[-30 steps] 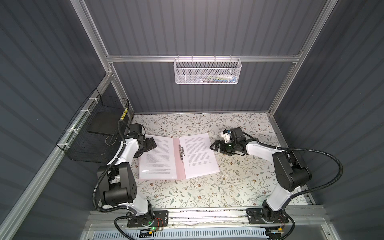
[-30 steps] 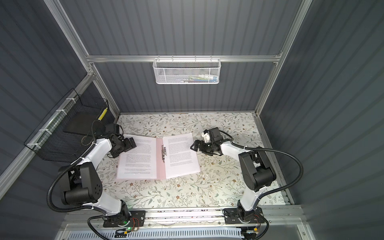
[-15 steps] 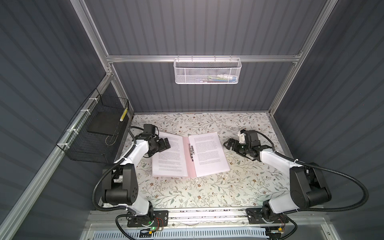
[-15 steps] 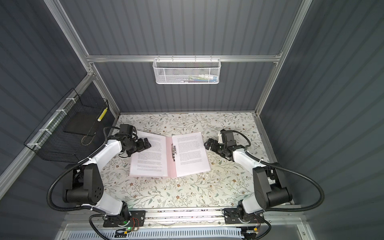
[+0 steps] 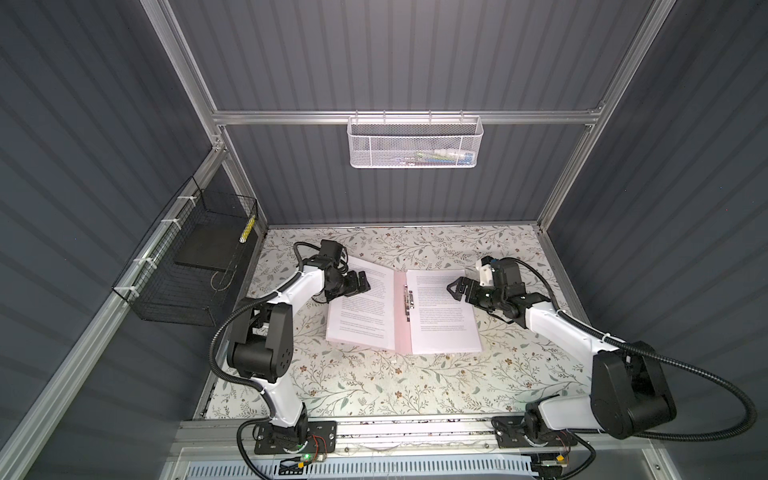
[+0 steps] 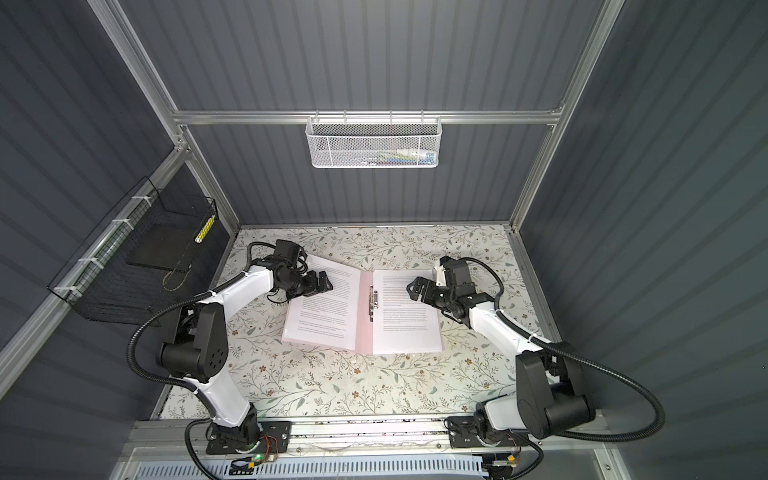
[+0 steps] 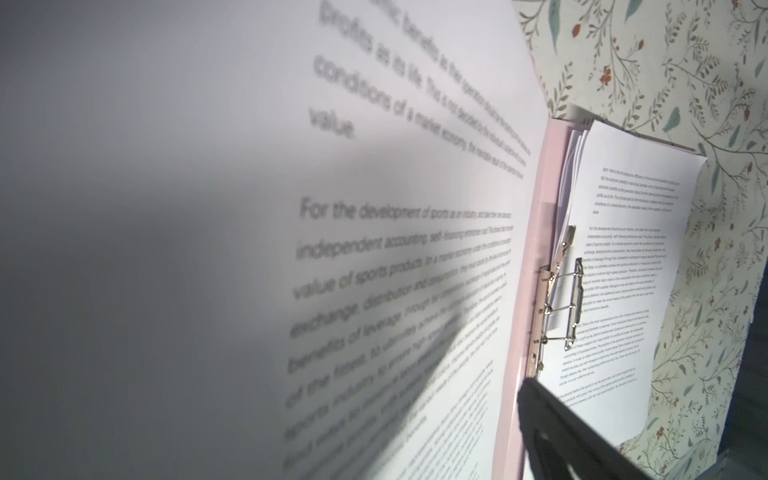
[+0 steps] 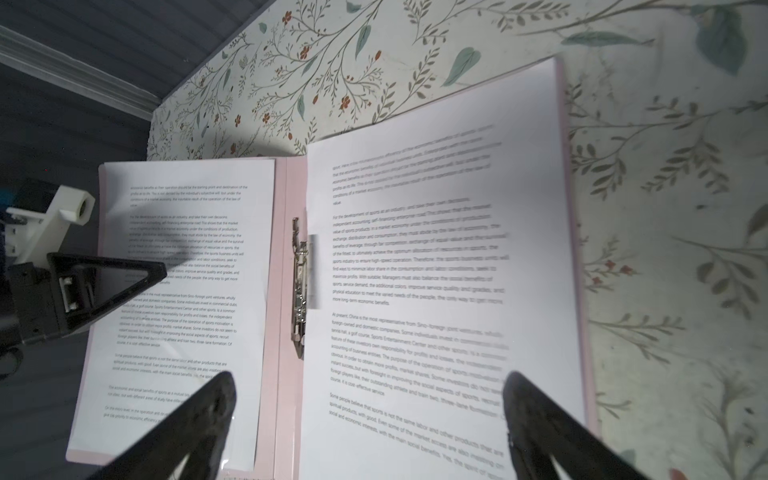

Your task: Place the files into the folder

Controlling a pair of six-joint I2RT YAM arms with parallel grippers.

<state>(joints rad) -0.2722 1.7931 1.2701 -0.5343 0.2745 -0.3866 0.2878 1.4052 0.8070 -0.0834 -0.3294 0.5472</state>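
Lying open on the floral surface (image 5: 374,386) between the two arms, the pale pink folder (image 5: 400,320) looks like thin, light card that would probably flex or skid under a push, so an outer cover edge is a better hold than the spine. The files (image 5: 442,316), white printed sheets on both halves, look limp, slippery and easily creased, best pinched at a free corner away from the small silver clip (image 5: 409,300). The left fingers (image 7: 573,436) at the left sheet's far outer corner and the right fingers (image 8: 195,419) over the right stack's far corner stand wide apart, gripping nothing.
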